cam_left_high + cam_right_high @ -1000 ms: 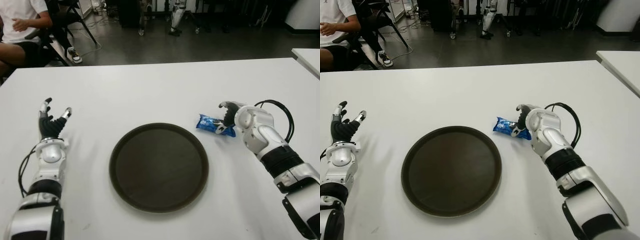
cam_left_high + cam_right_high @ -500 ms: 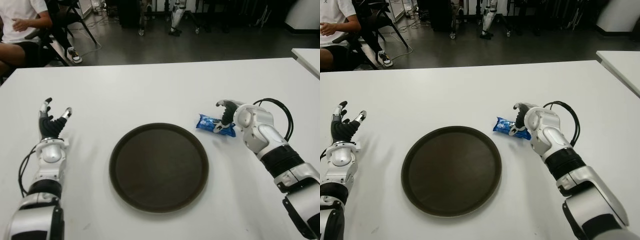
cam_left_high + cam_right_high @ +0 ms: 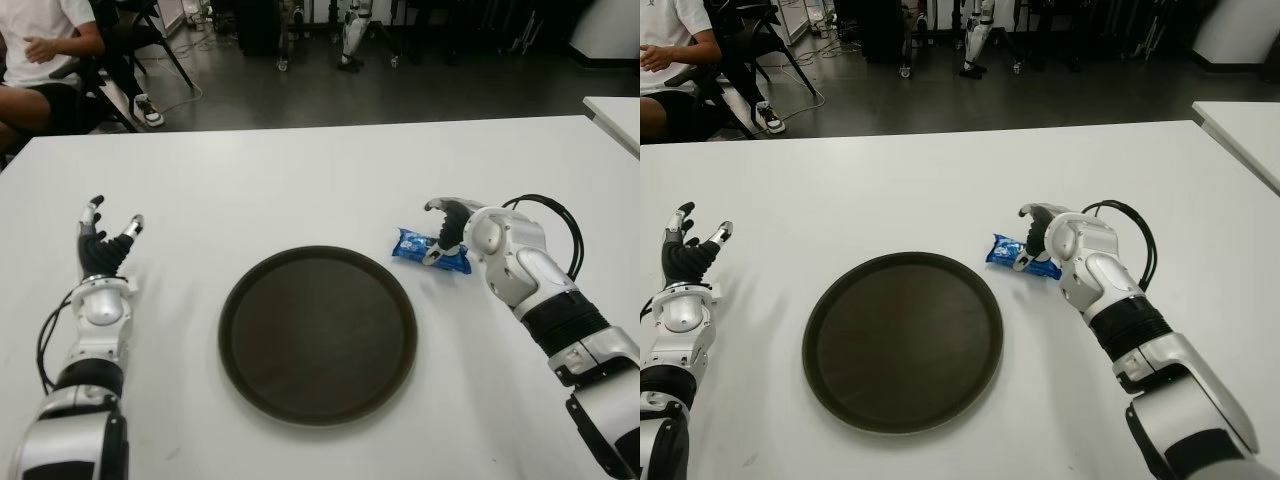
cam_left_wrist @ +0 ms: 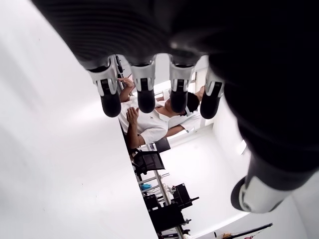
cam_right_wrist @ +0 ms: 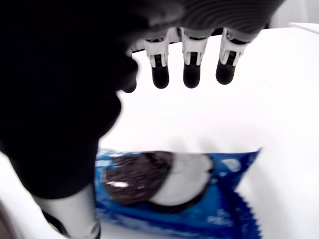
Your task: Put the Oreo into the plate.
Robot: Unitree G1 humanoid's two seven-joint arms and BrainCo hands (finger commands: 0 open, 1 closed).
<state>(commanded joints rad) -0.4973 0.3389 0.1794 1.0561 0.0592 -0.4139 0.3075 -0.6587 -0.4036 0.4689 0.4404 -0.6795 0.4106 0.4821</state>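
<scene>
- The right hand, silver and black with several fingers, has crept a little further out over the blue foil Oreo packet in the past second, its fingertips now arching slightly past the packet's far edge.
- In the right wrist view the fingers hang spread above the packet with white bench showing between them and the wrapper, while the thumb sits low beside the packet's near edge. The hand is open and grips nothing yet.
- The packet itself has not shifted: it lies flat on the white bench, just beside the right rim of the round dark brown plate, not on it.
- My reading is that the reach is nearly finished and the closing of the fingers is the step at hand; the task is barely begun, since lift and carry are both outstanding.
- The plate is bare, so any spot inside the rim would serve for the drop.
- A slippery foil wrapper lying flat could slide away toward the plate if the fingers close unevenly.
- The left hand has kept its place well to the left of the plate, fingers spread and holding nothing.
</scene>
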